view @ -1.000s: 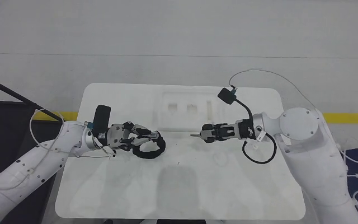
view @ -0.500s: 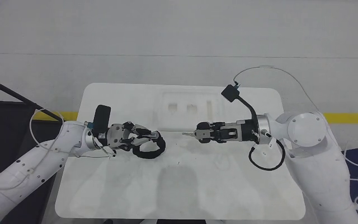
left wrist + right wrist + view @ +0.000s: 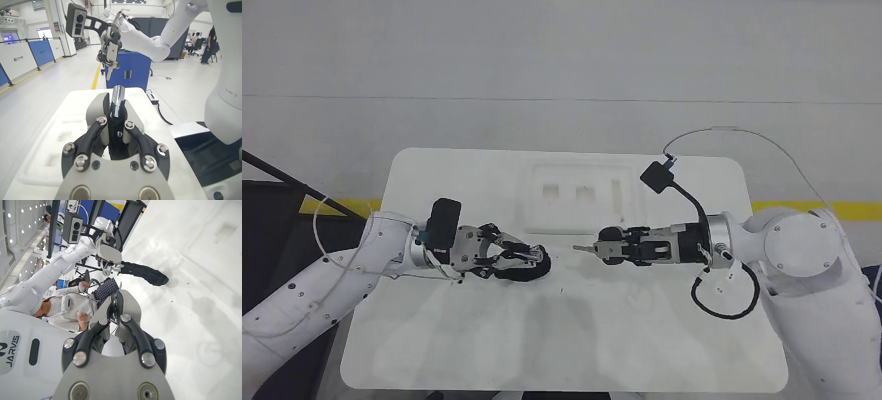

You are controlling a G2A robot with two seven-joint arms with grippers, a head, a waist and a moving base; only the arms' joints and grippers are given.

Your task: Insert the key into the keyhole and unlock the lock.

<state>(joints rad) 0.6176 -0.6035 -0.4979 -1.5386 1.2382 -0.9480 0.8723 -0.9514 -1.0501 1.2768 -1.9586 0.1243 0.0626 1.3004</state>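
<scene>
My left gripper point(image 3: 504, 256) is shut on the lock point(image 3: 525, 262), a black fabric-covered cable loop with a chrome cylinder point(image 3: 117, 98) sticking out past the fingertips. In the right wrist view the cylinder's keyhole end point(image 3: 105, 272) faces my right gripper, and the black cable point(image 3: 145, 273) juts out above the table. My right gripper point(image 3: 606, 246) is shut on the key point(image 3: 584, 247), level with the lock and a short gap to its right. From the left wrist the key point(image 3: 108, 73) hangs above and beyond the cylinder, apart from it.
A white foam tray point(image 3: 577, 172) with a few recesses lies at the back middle of the white table point(image 3: 662, 340). Both grippers hover over the table's centre. A thin pale cable point(image 3: 682, 205) arcs from the right wrist camera.
My left arm has moved right toward the table's centre with the lock, turning it. The right gripper has shifted slightly left and up with the key. The gap between them has narrowed.
</scene>
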